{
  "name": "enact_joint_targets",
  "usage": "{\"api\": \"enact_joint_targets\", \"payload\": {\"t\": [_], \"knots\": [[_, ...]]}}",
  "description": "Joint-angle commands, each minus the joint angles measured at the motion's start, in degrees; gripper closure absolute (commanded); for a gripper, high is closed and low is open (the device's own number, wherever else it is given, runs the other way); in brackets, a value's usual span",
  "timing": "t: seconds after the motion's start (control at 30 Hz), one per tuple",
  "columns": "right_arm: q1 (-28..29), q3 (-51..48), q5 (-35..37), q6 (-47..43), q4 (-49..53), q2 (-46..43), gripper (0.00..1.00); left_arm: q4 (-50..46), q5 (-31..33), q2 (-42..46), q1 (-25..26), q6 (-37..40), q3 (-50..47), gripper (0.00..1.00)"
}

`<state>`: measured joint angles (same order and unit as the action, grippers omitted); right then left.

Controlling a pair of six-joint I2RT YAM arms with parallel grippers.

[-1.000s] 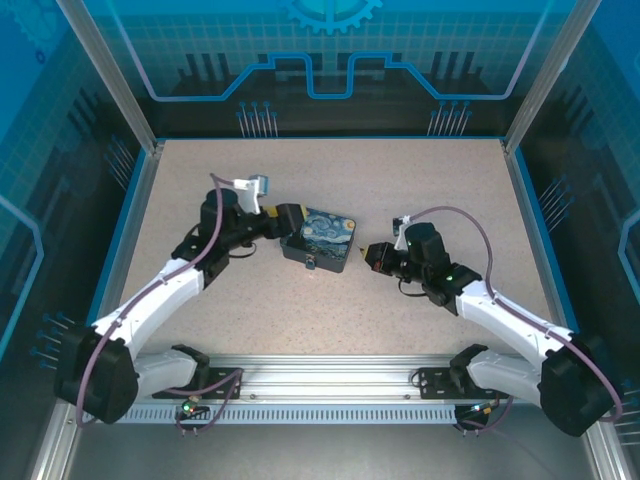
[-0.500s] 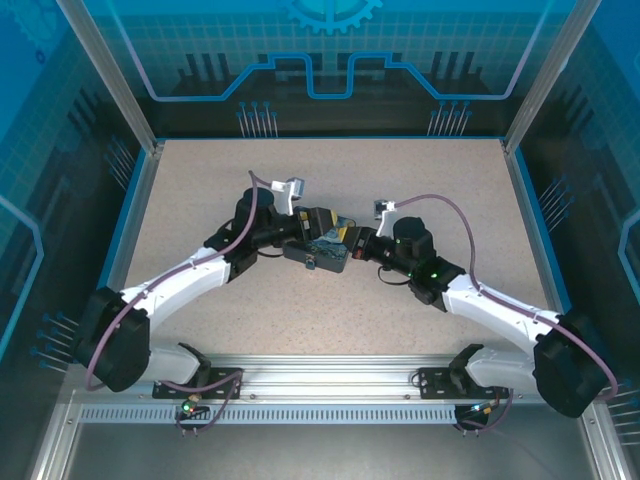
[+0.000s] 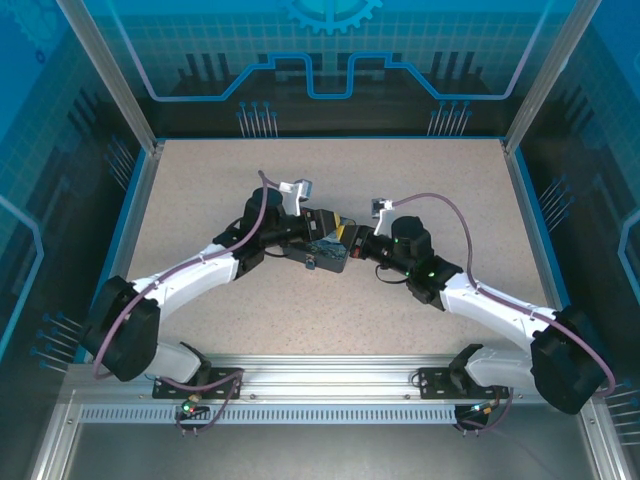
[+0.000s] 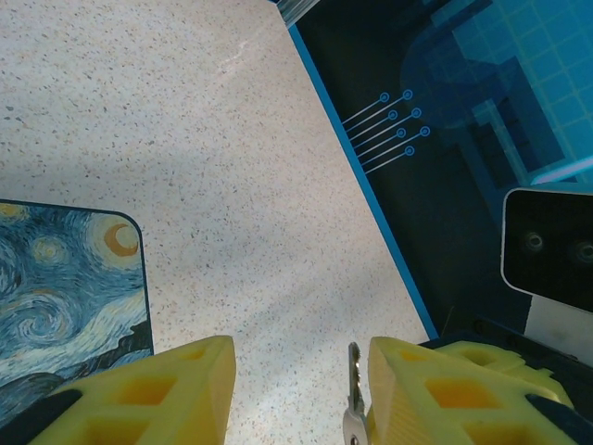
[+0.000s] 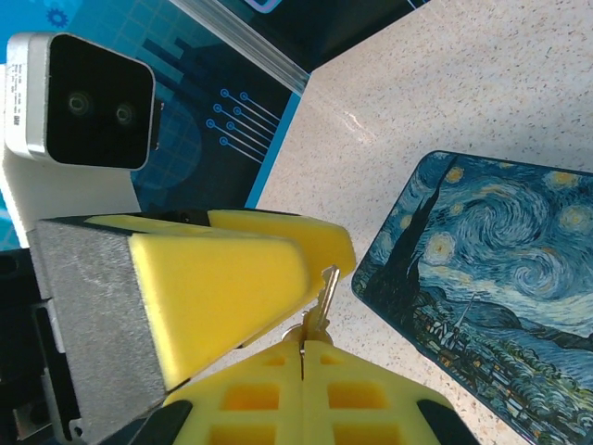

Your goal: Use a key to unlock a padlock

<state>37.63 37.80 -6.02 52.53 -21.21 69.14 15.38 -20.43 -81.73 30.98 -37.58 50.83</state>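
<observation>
Poking out from the closed fingers of the right gripper (image 5: pixel 302 363), the key (image 5: pixel 321 287) sits just beside the painted box (image 5: pixel 482 250). The left gripper (image 4: pixel 298 375) is spread apart, one finger next to the key; the padlock (image 3: pixel 313 264) sits at the box's near side.

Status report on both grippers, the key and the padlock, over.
Left gripper open, close beside key. Right gripper shut on key. Padlock at painted box's near side, key not in it.
</observation>
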Motion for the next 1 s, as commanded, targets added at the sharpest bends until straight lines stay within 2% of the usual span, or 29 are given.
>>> {"api": "enact_joint_targets", "payload": {"t": [0.0, 0.17, 0.4, 0.57, 0.67, 0.83, 0.97], "knots": [[1.13, 2.22, 0.49, -2.36, 0.89, 0.34, 1.00, 1.89, -0.32, -0.75, 0.43, -0.38, 1.74, 0.56], [1.64, 3.07, 1.13, -8.61, 5.38, -0.05, 1.00, 1.87, 0.93, -0.25, 0.40, -1.07, 1.17, 0.50], [1.62, 1.76, 3.36, -24.27, 13.76, -4.00, 1.00, 0.12, 3.60, 4.59, 0.22, -0.05, 0.24, 0.43], [1.83, -0.79, 3.58, -35.94, 13.03, -9.00, 1.00, -1.87, 0.30, 6.05, 0.08, 0.47, 1.36, 0.44], [1.84, -0.34, 3.22, -40.91, 14.59, -11.03, 1.00, -2.91, -1.46, 6.58, 0.05, 0.71, 1.51, 0.48], [2.30, 1.07, 2.01, -45.86, 17.42, -11.56, 1.00, -2.84, -5.07, 6.34, 0.31, 0.67, 1.73, 0.53], [3.39, 2.60, 2.66, -47.30, 19.09, -10.62, 1.00, -2.31, -6.16, 5.81, 0.66, 0.32, 2.12, 0.53]]}}
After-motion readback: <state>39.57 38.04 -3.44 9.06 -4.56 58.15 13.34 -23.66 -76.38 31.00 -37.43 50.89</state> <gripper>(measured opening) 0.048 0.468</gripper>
